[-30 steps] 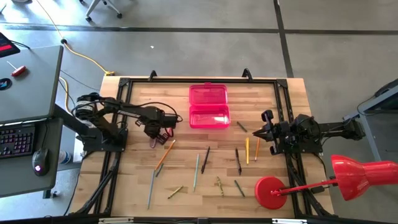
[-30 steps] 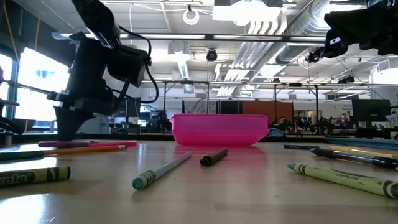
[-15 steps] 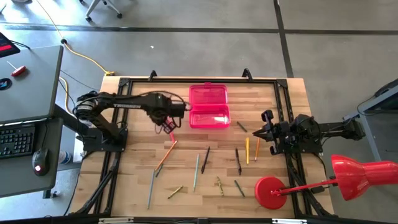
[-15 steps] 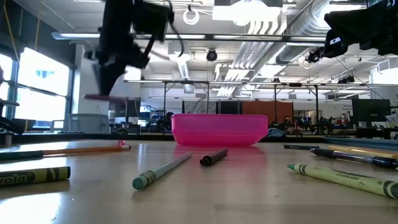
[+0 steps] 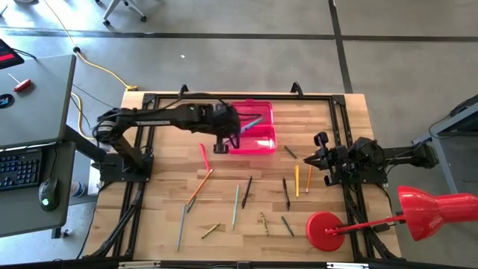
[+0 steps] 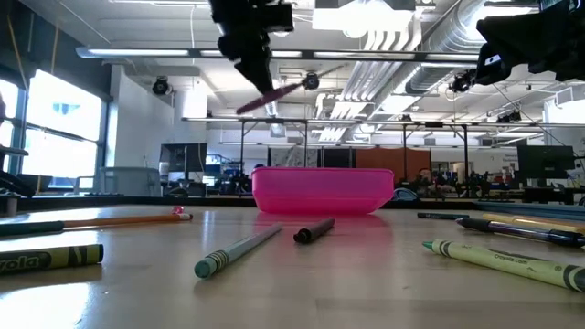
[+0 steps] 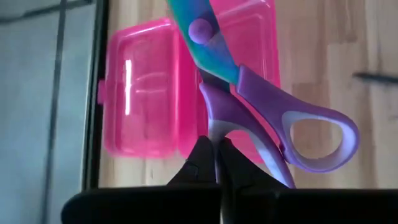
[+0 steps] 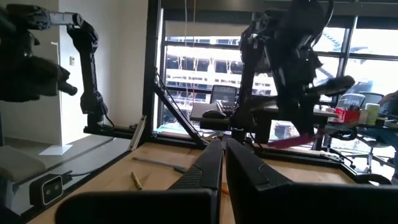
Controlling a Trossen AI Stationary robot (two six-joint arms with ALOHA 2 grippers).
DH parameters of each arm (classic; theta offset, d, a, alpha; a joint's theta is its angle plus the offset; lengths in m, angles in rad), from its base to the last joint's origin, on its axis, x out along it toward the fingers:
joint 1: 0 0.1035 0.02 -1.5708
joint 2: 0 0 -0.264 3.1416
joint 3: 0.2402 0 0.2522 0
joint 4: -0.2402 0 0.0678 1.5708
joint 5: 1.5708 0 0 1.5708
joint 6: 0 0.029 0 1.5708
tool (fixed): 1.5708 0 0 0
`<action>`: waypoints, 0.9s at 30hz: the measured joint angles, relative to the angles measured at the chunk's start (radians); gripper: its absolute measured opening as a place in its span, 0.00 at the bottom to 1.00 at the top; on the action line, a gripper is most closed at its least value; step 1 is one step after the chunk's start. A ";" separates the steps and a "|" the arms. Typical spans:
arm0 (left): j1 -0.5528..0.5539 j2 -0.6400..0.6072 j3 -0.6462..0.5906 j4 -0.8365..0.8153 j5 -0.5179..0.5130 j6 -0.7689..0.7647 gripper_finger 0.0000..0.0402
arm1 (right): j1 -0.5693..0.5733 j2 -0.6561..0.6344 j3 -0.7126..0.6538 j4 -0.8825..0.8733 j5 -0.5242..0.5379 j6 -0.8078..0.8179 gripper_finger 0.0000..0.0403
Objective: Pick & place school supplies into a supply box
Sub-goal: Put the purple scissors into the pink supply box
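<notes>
Many pencils (image 5: 237, 205), red lamp (image 5: 388, 214) beside supply box (image 5: 251, 128)

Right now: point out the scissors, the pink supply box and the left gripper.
scissors (image 7: 292, 134): left wrist view, on the purple handle loop.
pink supply box (image 5: 251, 140): high view, on the tray's near rim.
left gripper (image 7: 216, 163): left wrist view, between the fingertips pinching the handle.

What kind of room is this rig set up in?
Probably an open-plan lab or industrial workspace: exposed ceiling ducts and strip lights overhead, rows of monitors and benches behind the table, a bare concrete floor, and a desk with a keyboard beside the rig.
</notes>
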 joint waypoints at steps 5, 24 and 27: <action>0.020 0.108 -0.001 0.035 -0.011 0.148 0.03 | 0.000 0.000 0.000 0.001 0.000 0.000 0.00; 0.040 0.245 0.002 0.160 0.014 0.157 0.04 | 0.000 0.007 0.000 0.000 0.004 0.000 0.00; 0.040 0.245 -0.014 0.177 0.013 0.145 0.04 | 0.000 0.007 0.000 0.000 0.004 0.000 0.00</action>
